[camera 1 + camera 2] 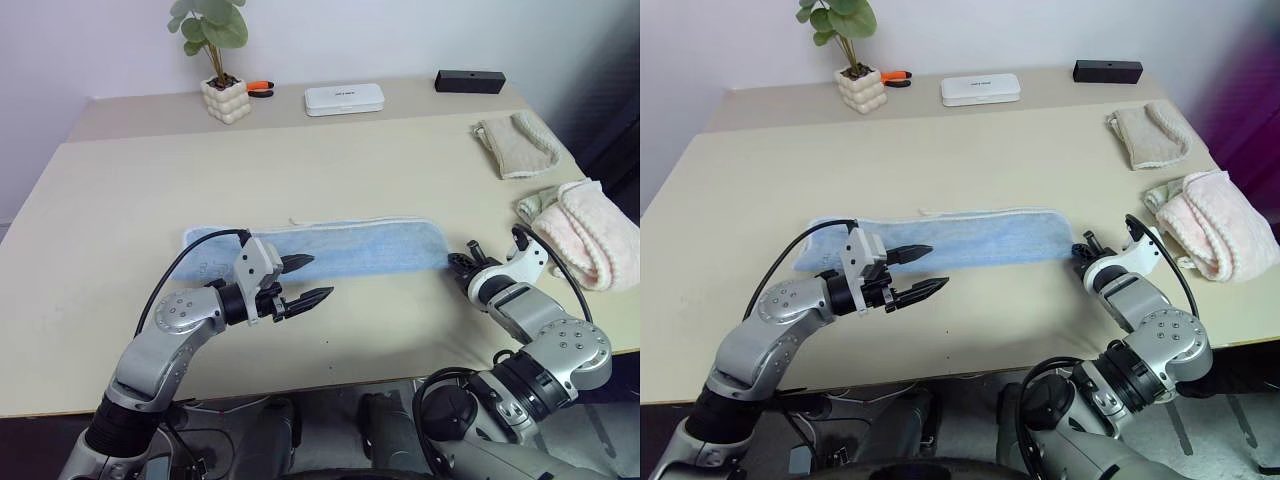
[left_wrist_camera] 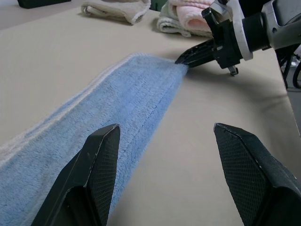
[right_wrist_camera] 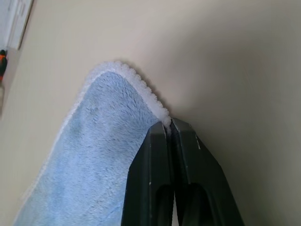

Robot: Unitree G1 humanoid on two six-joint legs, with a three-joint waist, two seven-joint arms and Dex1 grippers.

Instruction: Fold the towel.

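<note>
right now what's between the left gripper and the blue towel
Nothing: the open left gripper hovers at the towel near edge, one finger over it in the left wrist view. The stretch is bare table.

Left end effector (image 1: pixel 308 280) spread wide; right end effector (image 1: pixel 452 262) apparently pinched closed.

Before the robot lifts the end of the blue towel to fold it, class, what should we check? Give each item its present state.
1. Right gripper shut at the corner of the light blue towel: ok.
2. Cloth truly pinched between its fingers: cannot tell; they meet at the edging.
3. Left gripper open above the towel's near edge, holding nothing: ok.
4. Towel lies flat as a long strip on the table: ok.
5. Pink towel and beige towel lie apart from the strip: ok.
</note>
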